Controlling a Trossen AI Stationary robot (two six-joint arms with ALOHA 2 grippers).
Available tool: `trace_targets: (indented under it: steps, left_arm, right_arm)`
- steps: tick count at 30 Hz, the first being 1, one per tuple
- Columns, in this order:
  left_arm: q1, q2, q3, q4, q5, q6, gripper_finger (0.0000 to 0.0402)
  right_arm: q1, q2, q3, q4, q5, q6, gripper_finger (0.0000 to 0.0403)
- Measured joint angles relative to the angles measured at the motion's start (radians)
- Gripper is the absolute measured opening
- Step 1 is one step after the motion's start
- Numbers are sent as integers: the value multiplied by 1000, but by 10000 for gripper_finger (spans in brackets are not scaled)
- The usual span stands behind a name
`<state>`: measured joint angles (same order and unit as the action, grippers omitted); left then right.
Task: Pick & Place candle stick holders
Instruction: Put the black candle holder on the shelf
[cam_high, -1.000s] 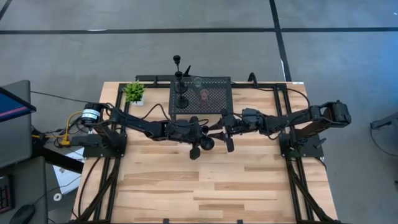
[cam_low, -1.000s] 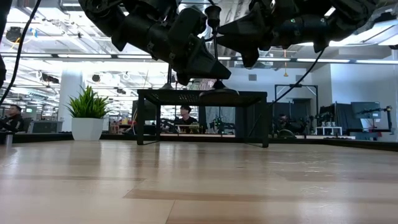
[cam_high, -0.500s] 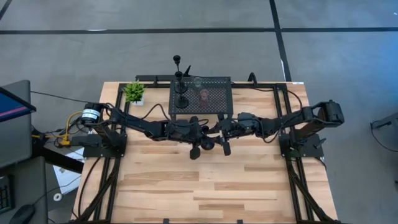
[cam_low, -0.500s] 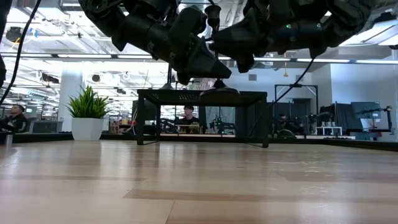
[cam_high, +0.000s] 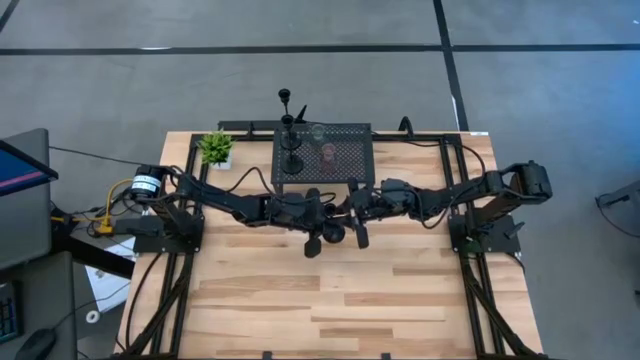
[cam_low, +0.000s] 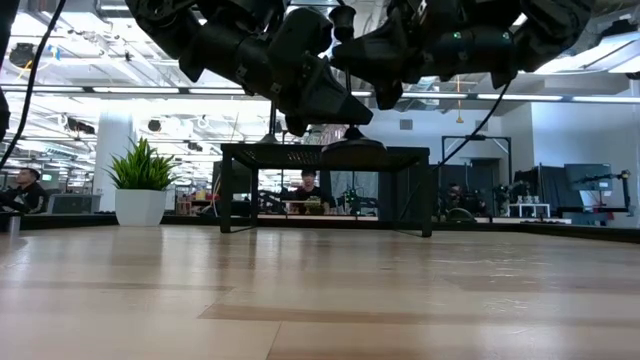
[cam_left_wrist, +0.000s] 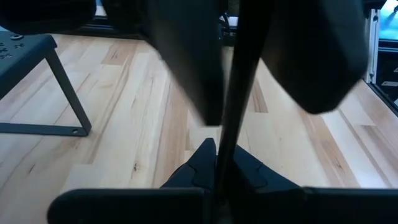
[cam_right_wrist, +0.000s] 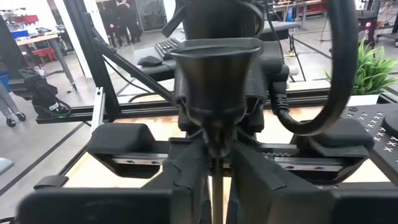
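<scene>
Over on the left, the potted plant (cam_high: 215, 147) sits clear of the action. Your left tool (cam_high: 330, 232) hangs above the desk (cam_high: 350, 300), pinching the stem of a black holder (cam_right_wrist: 215, 87) held in mid-air just in front of the perforated stand (cam_high: 350, 160). Your right tool (cam_high: 357, 222) is right against it, fingers (cam_right_wrist: 186, 177) spread either side of the stem below the cup. This looks like a handover, and the risk is plain: release left before right closes and it drops; crowd closer and the tools clash. The other holders (cam_high: 290, 150) wait on the stand.
</scene>
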<state>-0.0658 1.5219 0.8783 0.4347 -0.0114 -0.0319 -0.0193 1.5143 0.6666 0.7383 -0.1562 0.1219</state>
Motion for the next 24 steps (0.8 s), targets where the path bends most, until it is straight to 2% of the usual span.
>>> trace_targets:
  steps: [7, 12, 20, 24]
  left_arm:
    - [0, 0, 0, 1, 1, -2, 15]
    - [0, 0, 0, 1, 1, 1, 22]
    - [1, -2, 0, 3, 1, 3, 31]
    - [1, -46, -2, -13, -12, 2, 32]
  right_arm:
    - [0, 0, 0, -1, -1, -2, 9]
    - [-1, 0, 0, -1, 1, 0, 17]
    - [-1, 0, 0, -9, 5, 3, 8]
    - [-1, 0, 0, -32, 5, 3, 4]
